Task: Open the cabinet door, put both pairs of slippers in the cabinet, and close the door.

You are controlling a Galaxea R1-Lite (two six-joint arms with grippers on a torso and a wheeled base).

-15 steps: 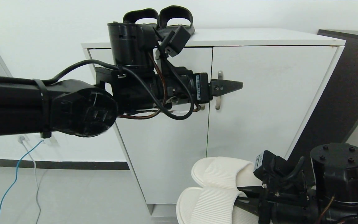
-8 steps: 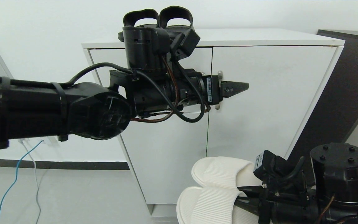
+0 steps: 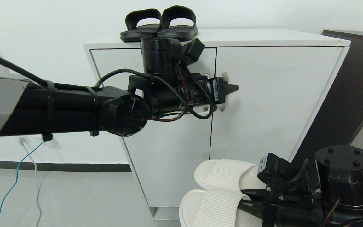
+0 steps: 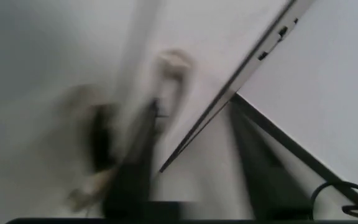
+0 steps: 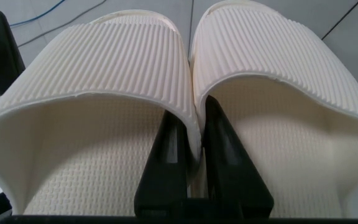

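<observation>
White ribbed foam slippers (image 3: 227,174) sit pinched in the right gripper (image 5: 194,124), ready, while the left gripper (image 3: 233,89), grip unclear, is by the silver door handle (image 3: 223,75) to pull.

white wall (image 3: 43,25) | dark baseboard strip (image 3: 58,167) | pale grey floor (image 3: 74,198) | dark panel (image 3: 351,94) on the right

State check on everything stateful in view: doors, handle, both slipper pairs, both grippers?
cabinet doors: both look shut and flush.
door handle: left gripper at it.
black slippers: side by side on the cabinet top, not stowed.
white slippers: outside the cabinet, inner walls pinched together.
left gripper: at the handle, grip unclear.
right gripper: shut on white slippers.
</observation>
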